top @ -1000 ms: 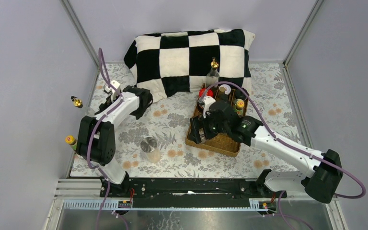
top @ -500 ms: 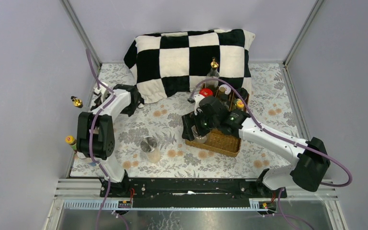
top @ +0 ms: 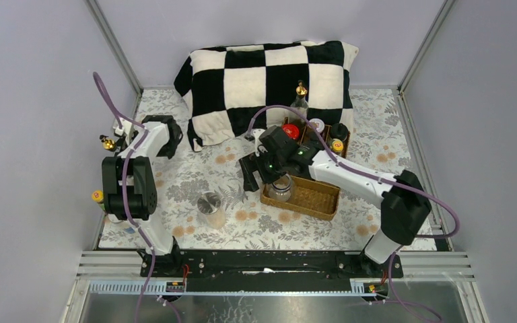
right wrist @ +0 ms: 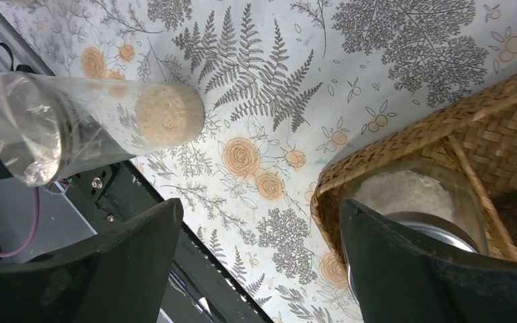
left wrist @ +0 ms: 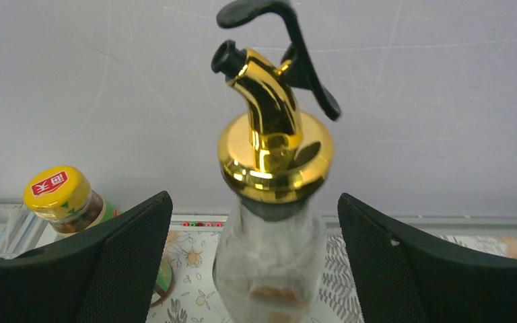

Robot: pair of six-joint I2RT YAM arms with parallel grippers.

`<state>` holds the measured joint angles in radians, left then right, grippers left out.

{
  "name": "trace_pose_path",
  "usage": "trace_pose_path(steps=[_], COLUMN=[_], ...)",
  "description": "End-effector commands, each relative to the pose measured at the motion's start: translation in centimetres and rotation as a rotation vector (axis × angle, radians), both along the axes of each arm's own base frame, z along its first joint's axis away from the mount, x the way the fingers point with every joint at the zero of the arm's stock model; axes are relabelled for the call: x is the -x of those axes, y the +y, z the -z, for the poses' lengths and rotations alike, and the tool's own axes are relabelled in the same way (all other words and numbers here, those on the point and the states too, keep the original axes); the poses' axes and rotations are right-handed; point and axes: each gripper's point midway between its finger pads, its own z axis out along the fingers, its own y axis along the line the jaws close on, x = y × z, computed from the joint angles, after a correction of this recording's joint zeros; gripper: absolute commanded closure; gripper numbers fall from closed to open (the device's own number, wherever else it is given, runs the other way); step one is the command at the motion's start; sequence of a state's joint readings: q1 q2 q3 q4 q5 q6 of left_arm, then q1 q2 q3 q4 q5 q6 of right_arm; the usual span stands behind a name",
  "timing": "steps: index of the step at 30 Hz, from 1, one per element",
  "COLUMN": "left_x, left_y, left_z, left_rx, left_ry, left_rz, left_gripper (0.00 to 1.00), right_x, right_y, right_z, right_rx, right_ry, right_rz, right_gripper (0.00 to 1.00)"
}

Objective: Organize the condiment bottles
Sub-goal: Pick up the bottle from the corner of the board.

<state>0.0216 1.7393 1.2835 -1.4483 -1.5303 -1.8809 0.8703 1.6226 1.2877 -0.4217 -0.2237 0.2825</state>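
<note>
A gold-topped bottle (left wrist: 271, 155) with a clear glass body stands at the table's left edge, between the fingers of my left gripper (left wrist: 256, 269). The jaws are open and stand apart from it on both sides. From above, that bottle (top: 108, 142) is at my left gripper (top: 116, 134). A yellow-capped bottle (left wrist: 57, 192) stands nearer along the same edge. My right gripper (top: 248, 178) hangs open and empty just left of the wicker tray (top: 313, 202). A clear spice jar (right wrist: 410, 202) sits in the tray's near-left compartment. Another clear jar (top: 210, 207) stands on the cloth.
The tray's far compartments hold a tall gold-topped bottle (top: 301, 97) and red-capped (top: 290, 130), black-capped (top: 339, 130) and yellow-capped (top: 336, 145) jars. A black-and-white checked pillow (top: 262, 74) lies at the back. Grey walls close in on the left and right.
My left arm has swung left until its open fingers flank the gold-topped bottle. My right gripper has drawn back left off the tray, uncovering the clear jar there.
</note>
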Motion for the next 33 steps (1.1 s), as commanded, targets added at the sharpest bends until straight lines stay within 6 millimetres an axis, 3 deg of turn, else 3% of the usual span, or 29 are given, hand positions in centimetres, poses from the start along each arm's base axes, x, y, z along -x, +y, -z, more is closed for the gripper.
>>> trace_pose_path(steps=[1, 12, 15, 17, 25, 33], left_x=[-1.3, -1.2, -1.3, -1.3, -1.6, -1.6], left_y=[2.3, 4.7, 4.8, 4.7, 3.3, 1.6], left_z=[-2.8, -1.8, -1.4, -1.4, -0.7, 0.2], left_rx=[-0.187, -0.191, -0.190, -0.188, -0.182, -0.175], left_ry=[-0.052, -0.089, -0.088, -0.087, -0.074, -0.045], left_rz=[0.014, -0.055, -0.057, -0.052, -0.007, 0.051], left_gripper=[0.04, 0.04, 0.12, 0.19, 0.25, 0.40], right_x=[0.2, 0.5, 0.7, 0.7, 0.8, 1.2], right_y=[1.7, 3.1, 3.1, 3.2, 3.8, 3.8], right_z=[-0.5, 1.0, 1.5, 1.7, 1.0, 1.1], right_rx=[-0.017, 0.014, 0.026, 0.029, 0.025, 0.017], right_ry=[0.008, 0.051, 0.057, 0.061, 0.041, 0.037], right_rz=[-0.065, -0.099, -0.101, -0.099, -0.099, -0.101], right_gripper=[0.07, 0.07, 0.07, 0.07, 0.07, 0.07])
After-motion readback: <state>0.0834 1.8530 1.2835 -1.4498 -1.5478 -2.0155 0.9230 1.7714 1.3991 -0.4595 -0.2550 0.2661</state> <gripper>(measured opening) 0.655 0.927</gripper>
